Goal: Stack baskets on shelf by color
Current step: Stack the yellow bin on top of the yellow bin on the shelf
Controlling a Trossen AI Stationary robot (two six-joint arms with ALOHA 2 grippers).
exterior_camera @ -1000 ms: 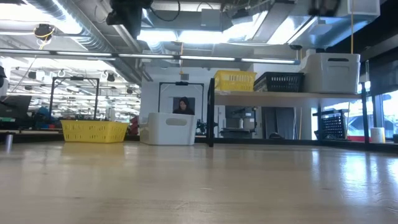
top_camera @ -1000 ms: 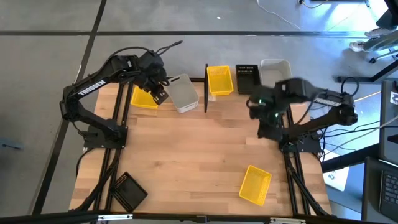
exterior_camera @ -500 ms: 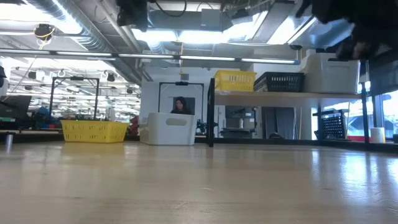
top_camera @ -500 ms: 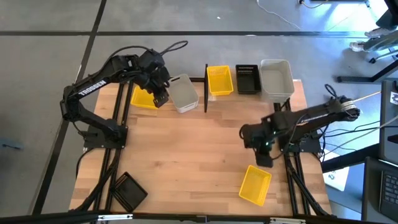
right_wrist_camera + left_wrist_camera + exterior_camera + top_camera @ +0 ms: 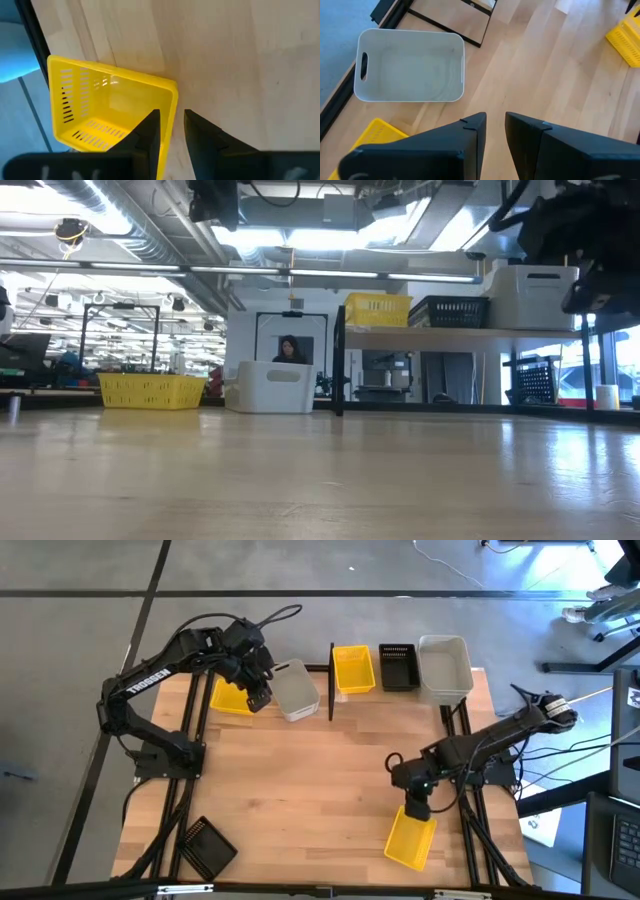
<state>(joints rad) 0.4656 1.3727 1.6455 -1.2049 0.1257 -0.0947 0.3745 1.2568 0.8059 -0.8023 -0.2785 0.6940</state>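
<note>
right gripper (image 5: 172, 131) hangs over the near yellow basket (image 5: 411, 838), jaws a narrow gap apart, empty. left gripper (image 5: 492, 131) waits beside the whitish basket (image 5: 410, 65), jaws likewise barely parted.

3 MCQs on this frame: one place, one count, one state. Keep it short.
1. Where is the right gripper?
A. over the shelf
B. at the yellow basket near the table's front
C. by the black basket at the front left

2. How many baskets are on the shelf?
A. one
B. three
C. five

3. The white basket by the left gripper is:
A. upright and empty
B. upside down
C. full

Key: B, the right gripper is at the yellow basket. B, the shelf holds yellow, black and white. A, the left gripper looks into the empty white basket.
</note>
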